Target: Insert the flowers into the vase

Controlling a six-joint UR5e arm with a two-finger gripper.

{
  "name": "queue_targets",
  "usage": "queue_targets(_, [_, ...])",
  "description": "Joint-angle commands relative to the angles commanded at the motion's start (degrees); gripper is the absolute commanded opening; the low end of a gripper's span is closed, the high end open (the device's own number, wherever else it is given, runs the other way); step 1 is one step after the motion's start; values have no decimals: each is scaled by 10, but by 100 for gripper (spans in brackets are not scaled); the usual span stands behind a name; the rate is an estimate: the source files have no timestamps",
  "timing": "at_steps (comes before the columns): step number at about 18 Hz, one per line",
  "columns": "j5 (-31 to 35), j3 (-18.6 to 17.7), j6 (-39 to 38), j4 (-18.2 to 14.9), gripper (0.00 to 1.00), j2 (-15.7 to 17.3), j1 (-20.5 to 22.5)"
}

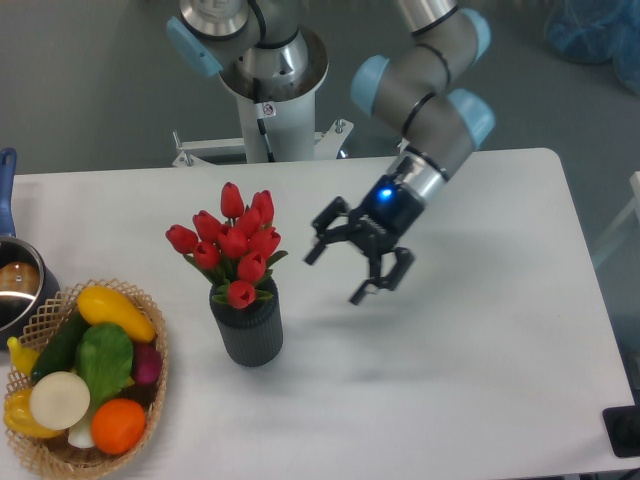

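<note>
1 vase [247, 330] stands on 1 desk [480, 380], holding 1 bunch of flowers [234, 243] with about 10 red buds. 1 wicker basket [150, 400] holds 1 yellow squash [115, 312], 1 green pepper [104, 362], 1 orange [118, 426], 1 white onion [59, 400] and 1 dark cucumber [60, 347]. 1 pot [15, 285] sits at the left edge. 1 gripper [350, 270] shows 2 jaws.

A white counter [480, 380] with rounded corners filled most of the room's middle, evenly lit and showing only soft shadows. Behind its far edge lay a grey floor [90, 90]. Something blue and crinkled [595, 30] sat beyond the far right corner, too cropped to identify.
</note>
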Motion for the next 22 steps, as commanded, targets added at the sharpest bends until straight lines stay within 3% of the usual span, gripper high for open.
queue_targets(3, [32, 36, -14, -1, 100, -1, 45])
queue_targets(6, [52, 42, -18, -1, 100, 3, 85])
queue_targets(10, [143, 49, -19, -2, 100, 33, 127])
queue_targets(13, [223, 46, -17, -7, 100, 80, 150])
queue_targets(18, [331, 44, -9, -59, 100, 153, 198])
queue_targets(22, [368, 55, 29, -97, 100, 178, 247])
